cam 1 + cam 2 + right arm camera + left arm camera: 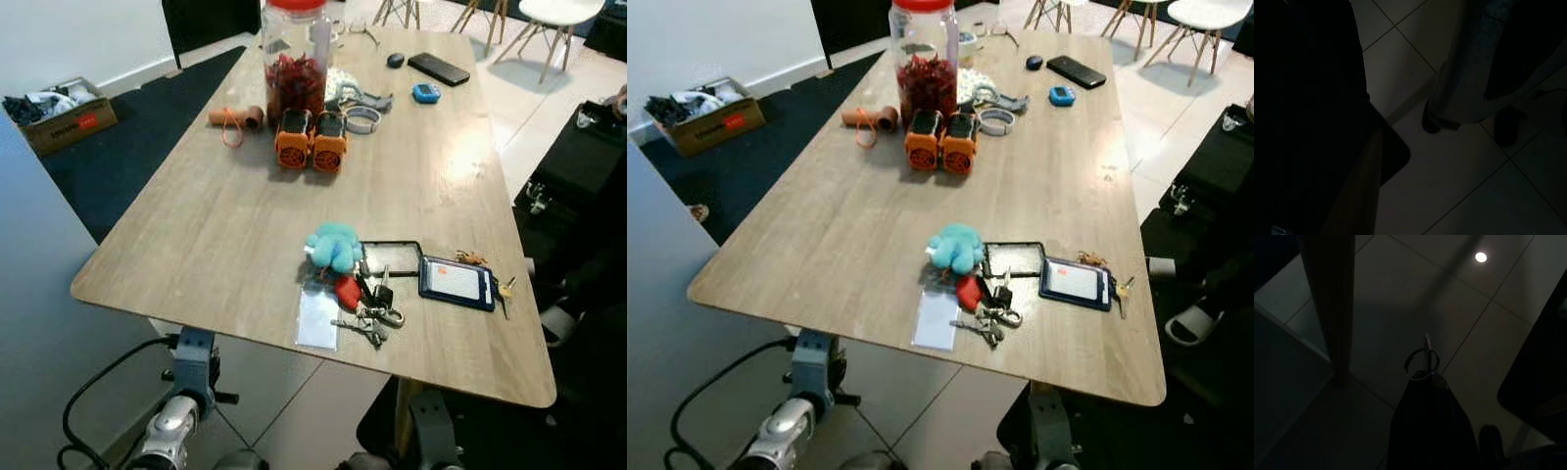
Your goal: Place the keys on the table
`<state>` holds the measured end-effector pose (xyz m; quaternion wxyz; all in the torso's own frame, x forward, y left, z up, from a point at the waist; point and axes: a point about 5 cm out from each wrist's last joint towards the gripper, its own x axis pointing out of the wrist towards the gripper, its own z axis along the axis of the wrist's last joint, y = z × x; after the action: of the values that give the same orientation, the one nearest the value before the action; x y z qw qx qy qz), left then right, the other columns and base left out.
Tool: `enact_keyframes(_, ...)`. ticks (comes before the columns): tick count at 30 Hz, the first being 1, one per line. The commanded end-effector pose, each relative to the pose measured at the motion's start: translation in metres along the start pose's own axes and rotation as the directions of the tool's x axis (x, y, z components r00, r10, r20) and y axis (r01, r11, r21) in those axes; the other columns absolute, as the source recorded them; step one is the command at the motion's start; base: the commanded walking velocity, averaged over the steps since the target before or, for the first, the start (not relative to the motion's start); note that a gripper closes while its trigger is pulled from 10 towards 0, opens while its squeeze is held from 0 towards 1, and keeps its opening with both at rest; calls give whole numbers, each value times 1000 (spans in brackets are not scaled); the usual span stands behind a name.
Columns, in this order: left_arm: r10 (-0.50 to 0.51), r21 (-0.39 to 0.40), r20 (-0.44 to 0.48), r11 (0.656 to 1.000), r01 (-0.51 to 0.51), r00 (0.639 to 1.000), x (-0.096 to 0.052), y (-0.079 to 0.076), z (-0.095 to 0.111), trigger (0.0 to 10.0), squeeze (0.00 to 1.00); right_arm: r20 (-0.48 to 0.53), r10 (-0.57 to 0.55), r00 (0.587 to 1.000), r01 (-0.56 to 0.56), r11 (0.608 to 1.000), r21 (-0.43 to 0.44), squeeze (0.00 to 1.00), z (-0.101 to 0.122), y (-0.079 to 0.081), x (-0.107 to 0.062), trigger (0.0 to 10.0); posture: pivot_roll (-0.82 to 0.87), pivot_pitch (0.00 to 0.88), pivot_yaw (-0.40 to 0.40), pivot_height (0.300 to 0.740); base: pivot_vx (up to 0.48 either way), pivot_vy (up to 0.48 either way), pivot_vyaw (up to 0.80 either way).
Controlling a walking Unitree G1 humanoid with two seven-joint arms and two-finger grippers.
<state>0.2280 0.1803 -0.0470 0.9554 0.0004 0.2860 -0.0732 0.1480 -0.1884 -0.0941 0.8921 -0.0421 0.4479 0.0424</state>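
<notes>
A long wooden table (225, 235) stands on pale floor tiles (509, 93) beside a dark carpet (127, 147). A white wall (69, 39) runs behind, with white chairs (554, 20) beyond.

Matt wood table (225, 225), metal keys (367, 318)
</notes>
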Motion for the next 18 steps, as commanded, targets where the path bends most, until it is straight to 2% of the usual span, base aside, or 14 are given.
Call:
enact_keyframes(1, -6, 18, -7, 1000, 6, 1000, 0, -1, -1, 10000, 0, -56, 11, 998, -11, 1000, 15, 0, -15, 5, -3, 10000, 39, 101, -19, 740, 0, 0, 0)
enact_keyframes(6, -14, 33, -8, 999, 14, 1000, 0, -2, 0, 10000, 0, -54, 12, 998, -11, 1000, 16, 0, -15, 5, -3, 10000, 38, 101, -17, 740, 0, 0, 0)
enact_keyframes(10, -22, 59, -12, 998, 23, 1000, 1, -3, 0, 10000, 0, -54, 11, 998, -10, 1000, 17, 0, -14, 5, -3, 10000, 37, 102, -16, 740, 0, -480, 0)
enact_keyframes(13, -12, 36, -12, 999, 12, 1000, 1, -3, -1, 10000, 0, -53, 9, 999, -8, 1000, 18, 0, -14, 5, -3, 10000, 36, 101, -15, 740, 0, -437, 0)
enact_keyframes(14, 5, 9, -21, 1000, -5, 1000, 1, -1, -1, 10000, 0, -53, 8, 999, -7, 1000, 18, 0, -14, 5, -3, 10000, 36, 99, -15, 740, 0, 0, 0)
enact_keyframes(18, 6, 15, -26, 1000, -6, 1000, 1, 0, -1, 10000, 0, -53, 7, 999, -6, 1000, 20, 0, -14, 5, -3, 10000, 36, 97, -13, 740, 0, 0, 0)
